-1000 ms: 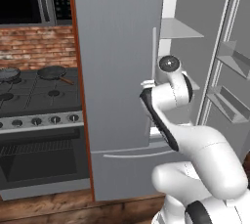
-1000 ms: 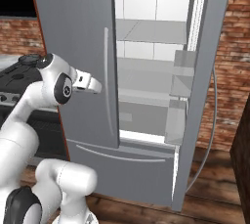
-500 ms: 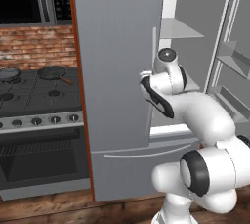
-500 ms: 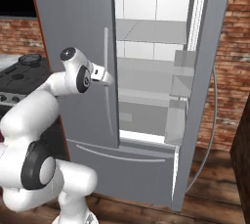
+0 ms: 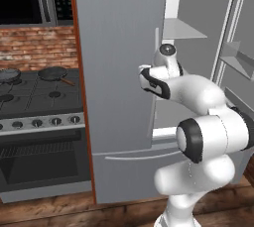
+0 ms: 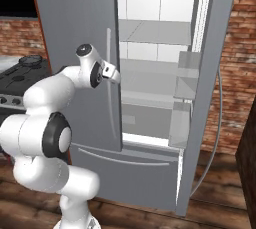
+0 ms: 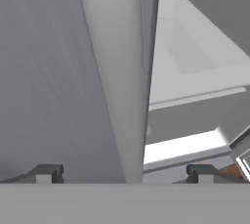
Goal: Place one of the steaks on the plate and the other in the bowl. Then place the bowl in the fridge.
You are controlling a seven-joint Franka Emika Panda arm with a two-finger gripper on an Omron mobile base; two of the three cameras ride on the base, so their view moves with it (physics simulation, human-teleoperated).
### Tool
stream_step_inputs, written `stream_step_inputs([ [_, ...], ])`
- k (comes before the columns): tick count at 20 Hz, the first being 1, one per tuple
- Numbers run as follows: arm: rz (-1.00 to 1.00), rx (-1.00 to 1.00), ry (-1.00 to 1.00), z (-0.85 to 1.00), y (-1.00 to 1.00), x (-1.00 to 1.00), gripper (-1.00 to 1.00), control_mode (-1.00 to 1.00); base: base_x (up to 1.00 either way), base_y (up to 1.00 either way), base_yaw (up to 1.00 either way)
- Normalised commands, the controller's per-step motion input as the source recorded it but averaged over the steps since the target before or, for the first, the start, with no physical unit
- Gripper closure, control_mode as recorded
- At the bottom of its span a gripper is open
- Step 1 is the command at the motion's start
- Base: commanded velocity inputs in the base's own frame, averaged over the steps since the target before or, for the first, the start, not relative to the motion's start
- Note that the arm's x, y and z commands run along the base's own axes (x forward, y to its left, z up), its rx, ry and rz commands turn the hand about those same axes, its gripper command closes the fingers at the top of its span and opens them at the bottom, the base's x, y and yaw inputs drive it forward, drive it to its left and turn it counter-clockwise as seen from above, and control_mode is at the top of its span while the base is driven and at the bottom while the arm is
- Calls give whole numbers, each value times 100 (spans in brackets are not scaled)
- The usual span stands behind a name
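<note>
The gripper (image 7: 124, 173) is spread wide and holds nothing — the fridge (image 7: 58, 71) door's tall edge stands right between its two fingers

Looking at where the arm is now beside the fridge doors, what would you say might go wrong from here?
1. The open gripper straddles the inner edge of the fridge's closed left door; the fingers might scrape or push it.
2. The right door stands open beside the arm, so a wide swing could hit it or its bins.
3. Nothing sits between the fingers, so the bowl may not have been fetched.
</note>
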Motion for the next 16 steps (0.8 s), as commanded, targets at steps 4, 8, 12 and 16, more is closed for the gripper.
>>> stream_step_inputs([
  [4, 0, 1, 0, -6, 1, 41, -100, -100, 0, 0, 0],
  [8, -3, 0, -6, -5, -6, 15, -100, -100, 0, 0, 0],
  [12, 0, 0, -7, -5, -1, 19, -100, -100, 0, 0, 0],
  [16, -1, -1, -2, -7, -5, 26, -100, -100, 0, 0, 0],
])
